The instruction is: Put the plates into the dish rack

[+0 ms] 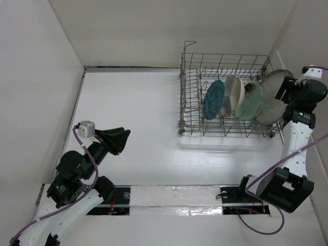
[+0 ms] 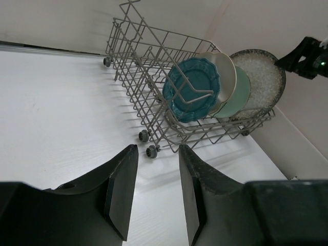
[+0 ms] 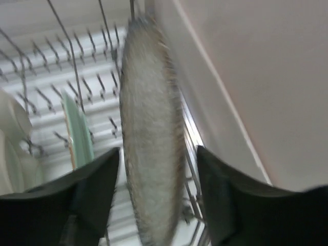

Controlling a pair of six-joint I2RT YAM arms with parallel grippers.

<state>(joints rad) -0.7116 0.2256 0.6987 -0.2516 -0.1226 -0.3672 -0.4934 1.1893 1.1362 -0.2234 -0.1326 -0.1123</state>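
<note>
The grey wire dish rack (image 1: 192, 89) stands at the back right. In it stand on edge the dark teal scalloped plate (image 1: 213, 99), the cream plate (image 1: 233, 95), the pale mint plate (image 1: 251, 102) and the large speckled beige plate (image 1: 271, 100) at the right end. My right gripper (image 1: 285, 88) is open, its jaws on either side of the speckled plate's (image 3: 151, 138) top rim with gaps both sides. My left gripper (image 1: 123, 138) is open and empty, high over the table at the left. The rack (image 2: 148, 61) and plates show in its view.
White walls close in on the left, back and right; the right wall runs close beside the rack and the right arm. A taped strip (image 1: 174, 197) runs along the near edge between the arm bases.
</note>
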